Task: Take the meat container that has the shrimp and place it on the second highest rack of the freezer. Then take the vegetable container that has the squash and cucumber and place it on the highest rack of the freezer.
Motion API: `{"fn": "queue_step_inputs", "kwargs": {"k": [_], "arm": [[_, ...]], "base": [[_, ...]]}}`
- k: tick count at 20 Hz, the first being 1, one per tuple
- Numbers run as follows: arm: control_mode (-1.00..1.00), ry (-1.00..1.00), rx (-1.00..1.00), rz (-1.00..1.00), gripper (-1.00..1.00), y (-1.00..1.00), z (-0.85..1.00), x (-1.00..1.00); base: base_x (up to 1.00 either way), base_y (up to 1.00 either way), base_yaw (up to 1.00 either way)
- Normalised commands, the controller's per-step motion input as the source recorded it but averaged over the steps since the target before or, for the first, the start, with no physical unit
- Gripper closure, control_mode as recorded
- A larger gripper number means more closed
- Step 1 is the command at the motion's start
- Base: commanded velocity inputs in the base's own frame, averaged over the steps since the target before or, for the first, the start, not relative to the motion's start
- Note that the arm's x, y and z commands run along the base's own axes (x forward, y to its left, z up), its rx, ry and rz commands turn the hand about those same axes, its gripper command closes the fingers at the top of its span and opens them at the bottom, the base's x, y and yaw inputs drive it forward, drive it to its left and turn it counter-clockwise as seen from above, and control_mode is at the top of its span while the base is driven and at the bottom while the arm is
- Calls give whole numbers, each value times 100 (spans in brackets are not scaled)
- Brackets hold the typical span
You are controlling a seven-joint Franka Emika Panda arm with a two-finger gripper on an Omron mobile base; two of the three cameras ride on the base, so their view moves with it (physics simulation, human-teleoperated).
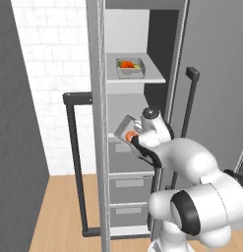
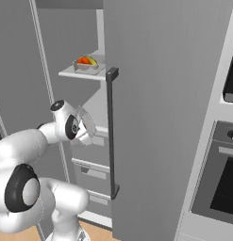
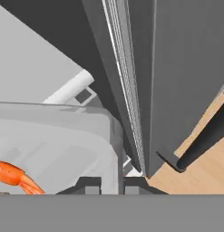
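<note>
Right now the gripper is clamped on the rim of the meat container, its two dark fingertips pinching the clear wall from either side. Inside that tray the orange shrimp lies off to the left of the fingers in the hand view, small against the pale tray floor.

From the left base view, the meat container is tilted, held just in front of the hand at the freezer opening, with the shrimp showing as an orange spot beside the wrist. The tray sits level with the second white rack; whether it touches that rack I can't tell.

Well above the gripper, the vegetable container rests flat on the highest rack, squash and cucumber inside it, orange lump and yellow-green piece side by side. The right base view shows the same tray up on its shelf.

Below the hand are the grey drawers. To its left stands the open door edge with its long dark handle.
</note>
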Motion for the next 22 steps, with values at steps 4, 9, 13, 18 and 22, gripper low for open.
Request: {"fn": "queue_step_inputs", "kwargs": {"k": [4, 9, 13, 18, 22], "arm": [[-100, -8, 23, -37, 100, 20, -25, 22], [-100, -11, 21, -6, 100, 0, 7, 20], [-100, 0, 12, 0, 100, 0, 6, 13], [-100, 1, 1, -5, 100, 0, -1, 41], [-100, 0, 19, -4, 100, -1, 0, 27]], "base": [[0, 0, 0], [0, 0, 0], [0, 0, 0], [0, 0, 0], [0, 0, 0]]}}
